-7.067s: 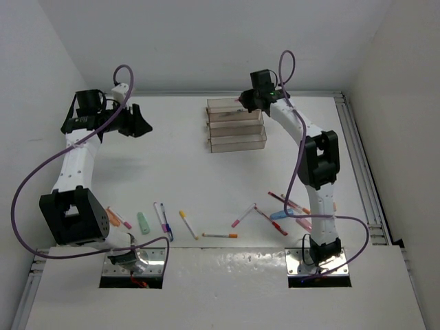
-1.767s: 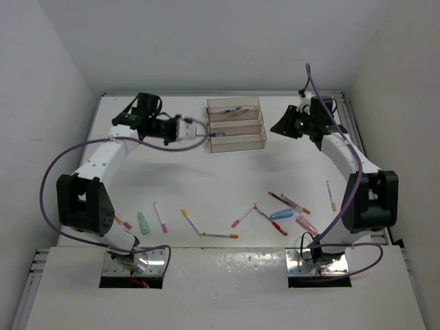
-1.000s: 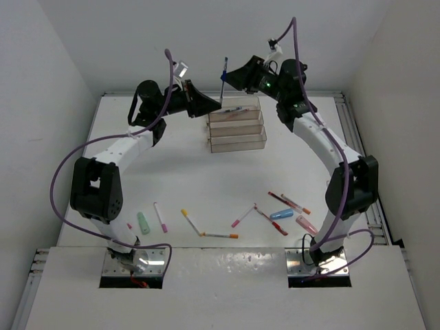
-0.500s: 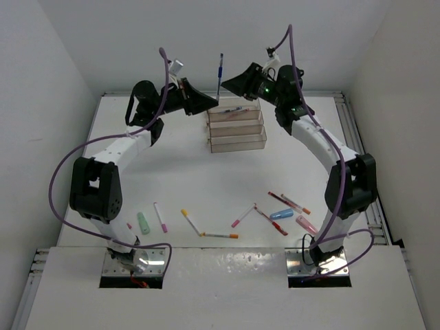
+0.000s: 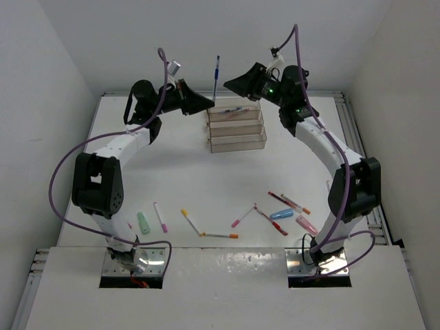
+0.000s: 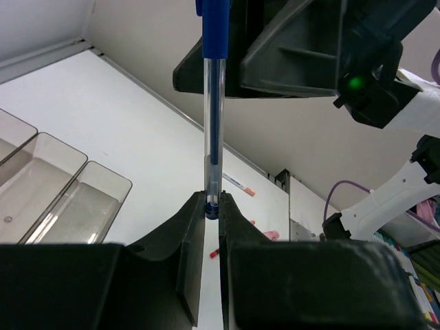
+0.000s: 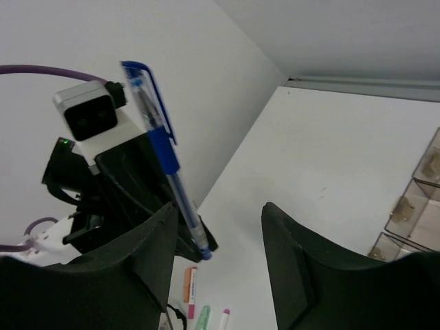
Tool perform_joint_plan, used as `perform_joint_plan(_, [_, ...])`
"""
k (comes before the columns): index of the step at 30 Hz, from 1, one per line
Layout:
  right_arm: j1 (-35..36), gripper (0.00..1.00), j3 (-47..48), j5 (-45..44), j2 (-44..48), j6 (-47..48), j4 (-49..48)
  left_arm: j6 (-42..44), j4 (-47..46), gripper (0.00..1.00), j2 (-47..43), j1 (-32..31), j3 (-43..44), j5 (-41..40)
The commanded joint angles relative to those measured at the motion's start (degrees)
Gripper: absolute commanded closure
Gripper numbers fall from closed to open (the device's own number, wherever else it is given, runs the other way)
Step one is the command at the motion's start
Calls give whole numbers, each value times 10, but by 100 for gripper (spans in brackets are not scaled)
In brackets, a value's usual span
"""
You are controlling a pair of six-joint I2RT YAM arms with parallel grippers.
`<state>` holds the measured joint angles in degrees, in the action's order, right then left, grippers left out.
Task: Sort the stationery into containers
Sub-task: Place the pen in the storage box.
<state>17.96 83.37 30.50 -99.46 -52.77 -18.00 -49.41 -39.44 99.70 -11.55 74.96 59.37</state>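
Blue-capped clear pen (image 5: 216,74): upright in the air above the far left corner of the containers (image 5: 237,128), its lower tip pinched between the closed fingers of the left gripper (image 5: 208,104). Right gripper (image 5: 230,81): just right of the pen's lower shaft, fingers parted, gripping nothing. Containers: three clear trays, far centre of the table (image 5: 206,172). Other stationery (image 5: 220,235): scattered along the near edge, with a green piece (image 5: 143,222) near left and a blue piece (image 5: 282,214) near right.
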Motion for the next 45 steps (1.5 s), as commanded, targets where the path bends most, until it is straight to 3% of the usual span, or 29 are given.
perform_joint_plan(1, [16,48,41,9,9,-1,-35,4,-17,100,0,-5,19,24])
perform_joint_plan(12, [28,52,79,5,-26,-1,-32,82,62,100,-13,-25,18,49])
perform_joint_plan(18, [28,77,75,3,-27,17,-20,109,82,100,-21,-30,18,49])
perform_joint_plan(21, [27,96,74,-1,-23,37,-7,120,94,100,-22,-29,19,48])
perform_joint_plan(22, [26,100,75,0,-22,49,-3,128,113,81,-23,-28,20,43])
perform_joint_plan(23, [23,100,78,0,-21,73,8,148,128,66,-25,-23,24,39])
perform_joint_plan(24, [22,100,79,-1,-18,92,15,162,146,59,-27,-20,26,32])
perform_joint_plan(25, [19,100,81,-1,-18,114,23,180,192,46,-28,-15,30,14])
perform_joint_plan(27, [15,100,100,3,-20,221,72,228,227,33,-36,5,38,-19])
perform_joint_plan(28, [13,100,107,3,-23,271,90,241,251,31,-40,13,41,-29])
perform_joint_plan(29, [14,100,124,-2,-28,380,134,264,265,24,-42,22,43,-42])
perform_joint_plan(35, [22,100,158,-89,-93,700,174,360,374,23,-55,86,64,-106])
perform_joint_plan(39, [20,100,208,-105,-169,775,165,418,461,23,-73,101,57,-159])
perform_joint_plan(45, [21,100,334,-108,-303,848,142,449,497,23,-110,116,19,-182])
